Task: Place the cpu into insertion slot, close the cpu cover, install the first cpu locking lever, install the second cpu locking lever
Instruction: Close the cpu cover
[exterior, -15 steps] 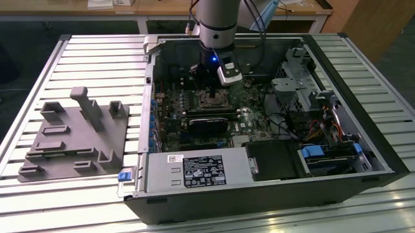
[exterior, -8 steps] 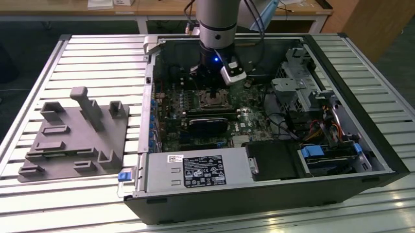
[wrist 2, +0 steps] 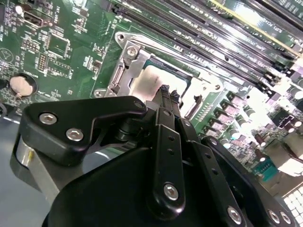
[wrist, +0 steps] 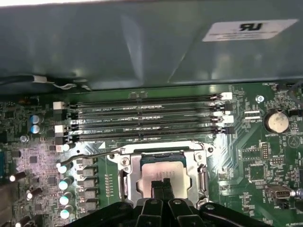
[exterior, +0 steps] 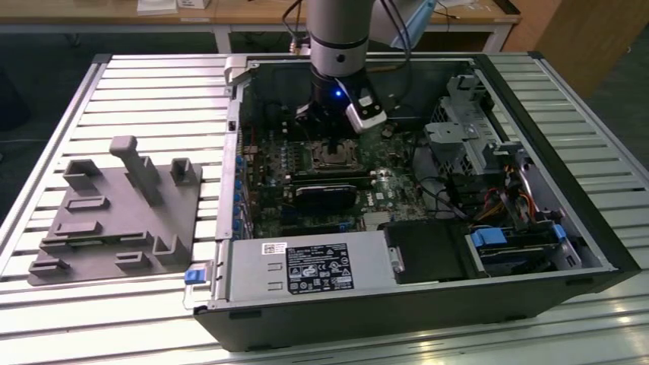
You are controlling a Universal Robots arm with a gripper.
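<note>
I find the gripper (wrist: 162, 183) pinched narrow and holding nothing, probably to press, not grasp. It hangs just over the cpu (wrist: 161, 168), seated in the slot (exterior: 313, 160) at the exterior view's upper centre, cover (wrist: 134, 172) apparently down. One lever (wrist: 90, 155) juts free beside the memory slots (wrist: 142, 118)

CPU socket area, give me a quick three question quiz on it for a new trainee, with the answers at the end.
1. True or false: the cpu lies in the insertion slot.
2. The claw is closest to: A the round coin battery; B the cpu; C the power supply.
3. Fill in: the grey fixture block sits on the exterior view's ____ of the computer case.
Key: 1 true; 2 B; 3 left.
</note>
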